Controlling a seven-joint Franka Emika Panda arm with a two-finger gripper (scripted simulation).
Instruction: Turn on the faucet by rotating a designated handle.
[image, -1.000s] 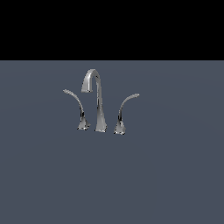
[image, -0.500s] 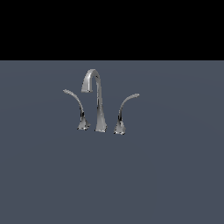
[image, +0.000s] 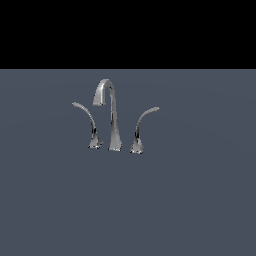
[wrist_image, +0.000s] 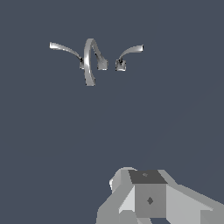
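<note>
Nearest the wrist camera is a grey, blocky part of the arm's own body (wrist_image: 148, 197), cut off by the frame edge; it may belong to the gripper, but no fingers show in either view, so how far open the gripper is, and whether it has hold of anything, cannot be told. Nothing appears to be in its grasp as far as the pictures reach. Beyond that lies a long bare stretch of blue-grey desk (image: 200, 210), and well apart from the arm, at the far end of it, stands the faucet (image: 111, 120): a tall hooked spout (image: 106, 92) in the middle, with a slim curved lever on a flared base at each side. The handle (image: 88, 120) is the lever on the exterior view's left, just beside the spout's base, its tip sweeping outward to that left; the mirror lever (image: 142, 125) stands on the exterior view's right with its tip sweeping the other way. Set against the exterior pictures from a second and half a second ago, nothing has changed: spout and both levers stand at the same spots and the same angles, and the arm has not entered that view. From this it seems the task is at its very start, the handle unturned and the approach hardly begun. The next move would likely call for a long reach across the desk toward the handle's tip, keeping clear of the spout close beside it.
</note>
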